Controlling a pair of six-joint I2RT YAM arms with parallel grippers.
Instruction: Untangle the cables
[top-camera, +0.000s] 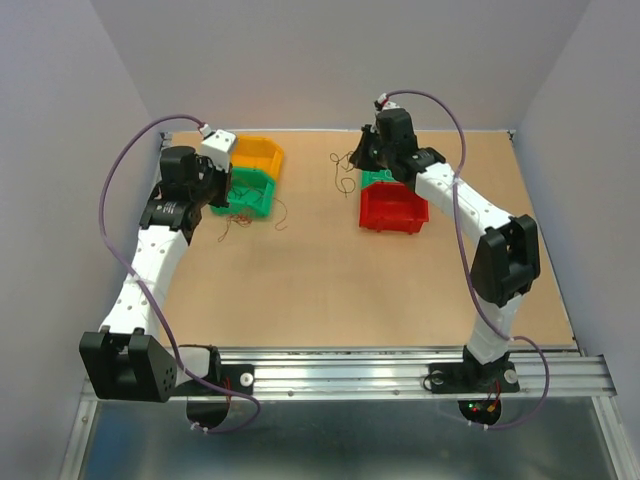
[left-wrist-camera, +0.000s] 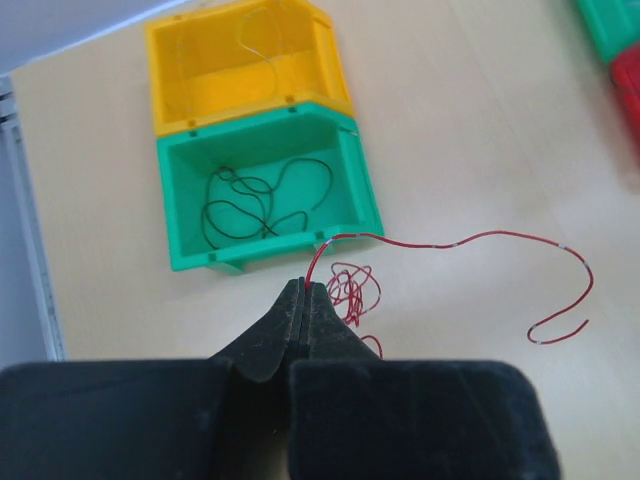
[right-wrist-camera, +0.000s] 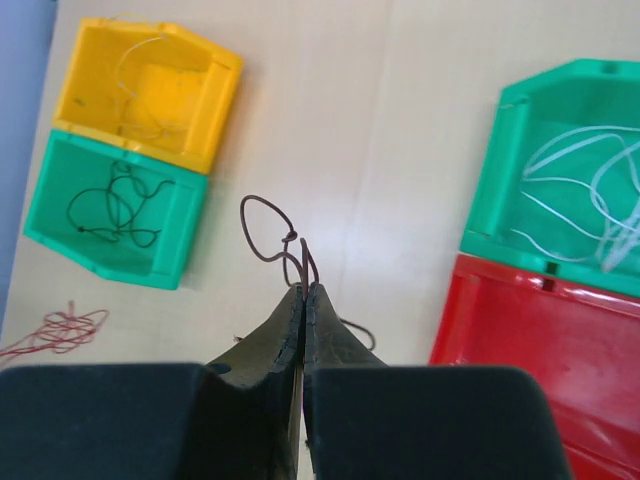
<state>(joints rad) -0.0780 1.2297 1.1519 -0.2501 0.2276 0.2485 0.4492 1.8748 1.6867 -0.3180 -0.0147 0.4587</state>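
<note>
Thin wires lie on the tan table. My left gripper (left-wrist-camera: 305, 287) is shut on a red wire (left-wrist-camera: 450, 242). The wire's small red wad (left-wrist-camera: 355, 290) lies just right of the fingertips, in front of a green bin (left-wrist-camera: 365, 195), and a long strand runs off right. My right gripper (right-wrist-camera: 303, 289) is shut on a dark brown wire (right-wrist-camera: 262, 232) that loops ahead of its tips. In the top view the left gripper (top-camera: 224, 205) is by the left bins and the right gripper (top-camera: 352, 163) hangs over the brown wire (top-camera: 345, 183).
The left green bin holds a black wire (left-wrist-camera: 250, 205). The yellow bin (left-wrist-camera: 250, 85) behind it holds a pale wire. On the right, a green bin (right-wrist-camera: 500, 170) holds white wires, with a red bin (right-wrist-camera: 520, 340) in front. Grey walls enclose the table.
</note>
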